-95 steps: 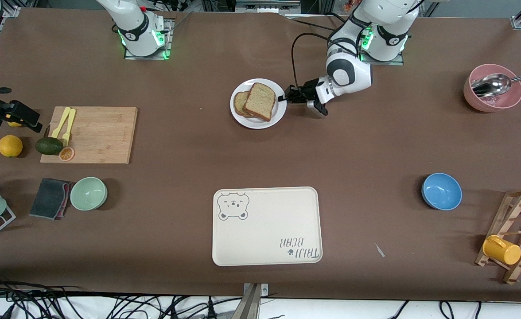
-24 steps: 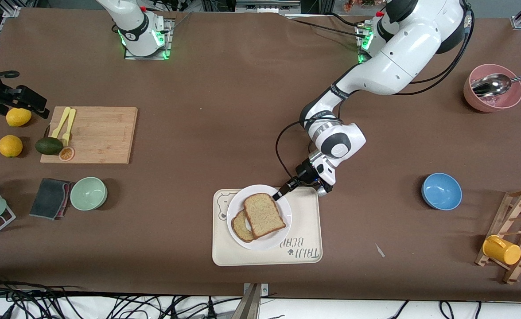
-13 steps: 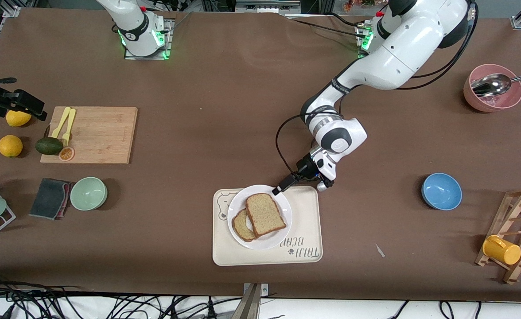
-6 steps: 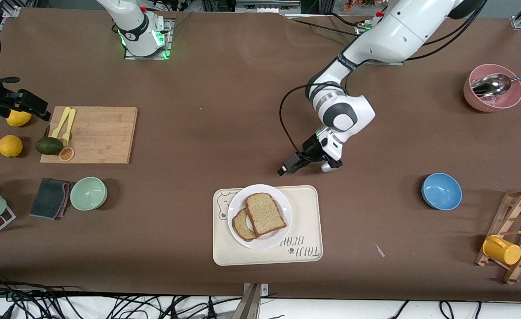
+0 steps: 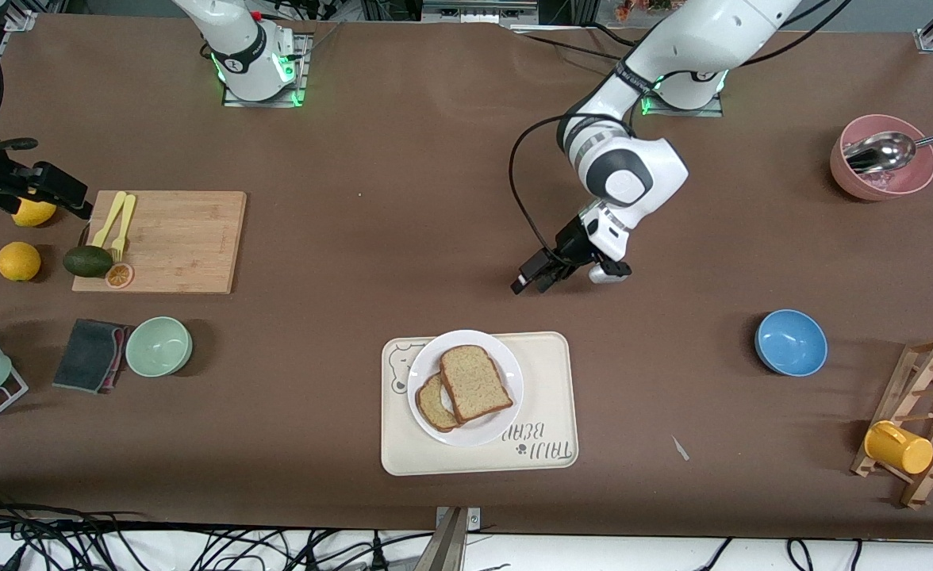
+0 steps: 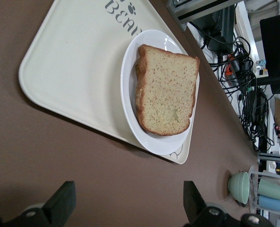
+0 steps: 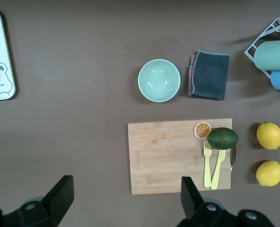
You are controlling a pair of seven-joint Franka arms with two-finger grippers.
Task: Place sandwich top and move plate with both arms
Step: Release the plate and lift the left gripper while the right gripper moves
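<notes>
The white plate [image 5: 506, 373] rests on the cream bear-print tray [image 5: 550, 388] near the front camera. The sandwich top [image 5: 474, 382], a tan speckled slice, lies on the plate and partly covers a second bread slice [image 5: 431, 406]. My left gripper [image 5: 531, 283] hangs open and empty over bare table, beside the tray's edge toward the robots. In the left wrist view, the plate [image 6: 130, 90] and the sandwich top [image 6: 166, 90] lie well clear of the left gripper [image 6: 126, 196]. My right gripper [image 7: 126, 196] waits, open, high over the table by the cutting board [image 7: 173, 156].
A wooden cutting board [image 5: 181, 238] with yellow cutlery, an avocado and two lemons lie toward the right arm's end, along with a green bowl [image 5: 159, 346] and a dark cloth [image 5: 90, 354]. A blue bowl [image 5: 791, 342], a pink bowl with a spoon [image 5: 883, 170] and a mug rack [image 5: 923, 420] stand toward the left arm's end.
The left gripper has let go of the plate's rim, opened, and drawn back from the tray toward its base. Plate and bread have stayed put on the tray. The right arm has barely moved.
</notes>
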